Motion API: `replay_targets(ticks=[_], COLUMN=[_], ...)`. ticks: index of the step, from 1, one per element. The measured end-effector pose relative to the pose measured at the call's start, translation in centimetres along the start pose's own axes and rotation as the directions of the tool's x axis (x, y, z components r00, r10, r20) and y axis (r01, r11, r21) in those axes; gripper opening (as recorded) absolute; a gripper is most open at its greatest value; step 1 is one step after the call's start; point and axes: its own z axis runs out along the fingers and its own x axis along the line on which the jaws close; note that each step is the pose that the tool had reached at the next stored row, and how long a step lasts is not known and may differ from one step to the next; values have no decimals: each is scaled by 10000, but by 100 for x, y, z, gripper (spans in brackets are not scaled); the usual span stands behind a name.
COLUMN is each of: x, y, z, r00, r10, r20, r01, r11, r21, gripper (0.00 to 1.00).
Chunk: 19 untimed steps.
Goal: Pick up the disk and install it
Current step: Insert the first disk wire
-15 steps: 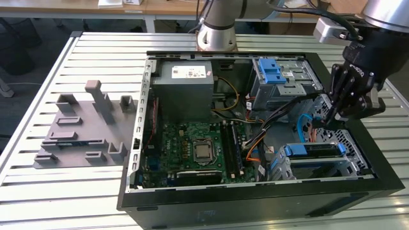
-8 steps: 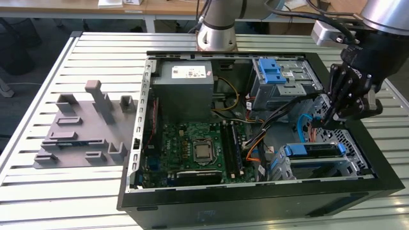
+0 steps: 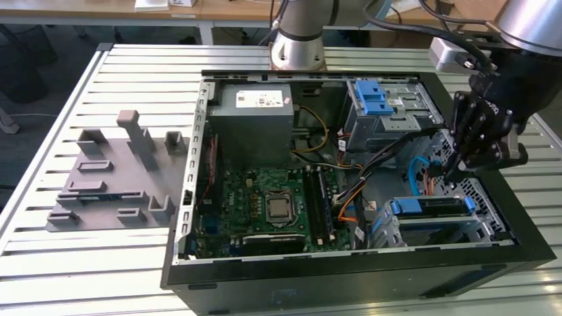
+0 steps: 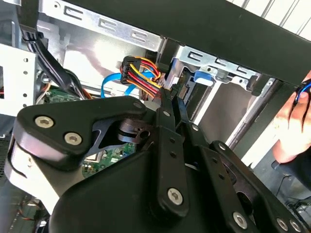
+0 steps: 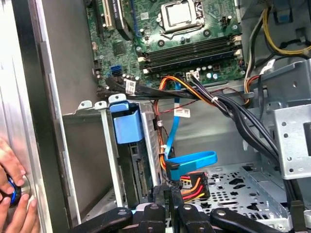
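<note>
power supply [image 3: 256, 117]: white sticker [image 3: 262, 100] on top, print too small to read | motherboard [image 5: 170, 36]: markings illegible | cable tags [image 5: 182, 112]: white, print unreadable | drive cage [image 3: 439, 220]: no legible label | result: no text or number can be read

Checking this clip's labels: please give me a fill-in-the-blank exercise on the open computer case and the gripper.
1. The flat rectangular metal disk in the open black computer case has ___ plastic rails.
2. The black gripper is at a black connector with red, yellow and orange ___.
3. A person's ___ shows beside the case's outer wall.
Missing words: blue; wires; hand.
</note>
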Motion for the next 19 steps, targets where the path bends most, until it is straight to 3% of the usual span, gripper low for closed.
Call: replay_targets(ticks=[7, 15, 17, 19], x=[31, 69, 87, 103], y=[4, 17, 25, 30], z=[13, 34, 40, 45], r00=[9982, 9924, 9917, 9912], r10=[-594, -1229, -1281, -1309], r20=[19, 29, 88, 207], r01=[594, 1228, 1279, 1305], r11=[9982, 9922, 9916, 9912], r21=[109, 202, 207, 206], gripper=[17, 17, 17, 17])
